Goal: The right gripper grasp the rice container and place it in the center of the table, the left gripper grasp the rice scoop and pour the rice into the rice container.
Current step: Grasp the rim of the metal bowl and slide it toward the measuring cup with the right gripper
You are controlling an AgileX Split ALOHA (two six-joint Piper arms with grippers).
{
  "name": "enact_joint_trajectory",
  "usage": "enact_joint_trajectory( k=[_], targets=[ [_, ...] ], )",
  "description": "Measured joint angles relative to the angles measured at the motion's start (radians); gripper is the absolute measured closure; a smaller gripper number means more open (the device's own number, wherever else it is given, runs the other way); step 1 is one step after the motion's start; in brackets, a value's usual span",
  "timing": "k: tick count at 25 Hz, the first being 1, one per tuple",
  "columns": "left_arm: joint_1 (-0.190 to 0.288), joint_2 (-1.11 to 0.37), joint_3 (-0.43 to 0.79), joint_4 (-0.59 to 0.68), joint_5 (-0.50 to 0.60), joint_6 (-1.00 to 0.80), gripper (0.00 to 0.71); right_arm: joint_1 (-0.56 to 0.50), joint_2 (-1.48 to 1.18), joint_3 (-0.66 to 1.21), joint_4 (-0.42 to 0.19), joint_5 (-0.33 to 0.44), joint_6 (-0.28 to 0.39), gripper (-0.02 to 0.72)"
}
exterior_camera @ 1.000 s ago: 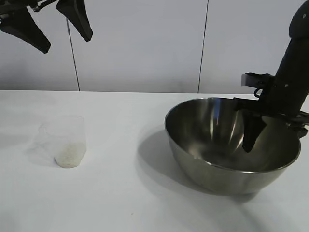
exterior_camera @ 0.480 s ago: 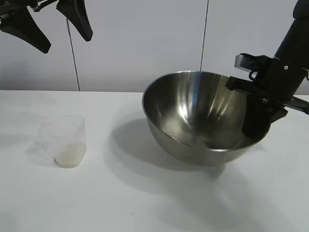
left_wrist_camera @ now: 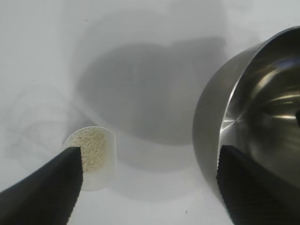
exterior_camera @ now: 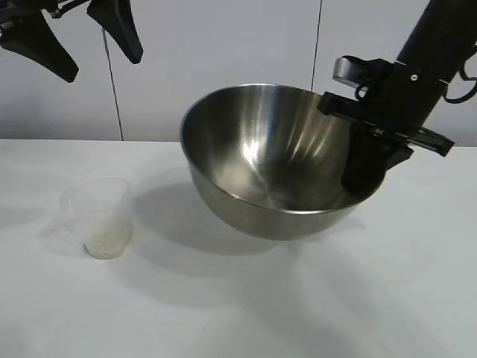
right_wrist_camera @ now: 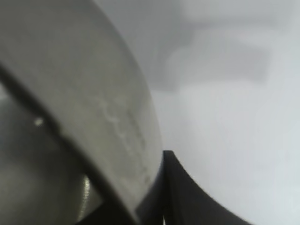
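Observation:
The rice container [exterior_camera: 268, 160], a big shiny steel bowl, hangs tilted just above the white table [exterior_camera: 223, 321], its opening turned toward the exterior camera. My right gripper [exterior_camera: 364, 173] is shut on its right rim, one finger inside and one outside. The right wrist view shows the bowl wall [right_wrist_camera: 93, 93] pinched at my right gripper [right_wrist_camera: 157, 180]. The rice scoop [exterior_camera: 100, 215], a small clear cup, stands at the left with rice [exterior_camera: 104, 245] in its bottom. My left gripper [exterior_camera: 104, 66] hovers open high above the rice scoop [left_wrist_camera: 98, 161], holding nothing. From its wrist I see the rice [left_wrist_camera: 91, 146] and the bowl [left_wrist_camera: 253, 112].
A pale panelled wall with two dark vertical seams [exterior_camera: 112, 89] runs behind the table. The bowl's shadow [exterior_camera: 186, 224] falls on the tabletop between bowl and cup. White tabletop stretches along the front.
The right gripper closed on the bowl's rim, lifted the bowl off the table and carried it leftward, tilting it. The left gripper and the cup stayed where they were.

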Motion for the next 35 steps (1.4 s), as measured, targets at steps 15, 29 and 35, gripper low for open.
enact_joint_trajectory(
  k=[15,29,35],
  targets=[
    [0.000,0.000,0.000,0.000,0.000,0.000,0.140,0.075,0.127,0.000,-0.007,-0.077,0.106,0.690],
    [0.000,0.000,0.000,0.000,0.000,0.000,0.140,0.075,0.132,0.000,-0.006,-0.079,0.112,0.690],
    [0.000,0.000,0.000,0.000,0.000,0.000,0.140,0.075,0.160,-0.001,0.046,-0.053,0.112,0.690]
  ],
)
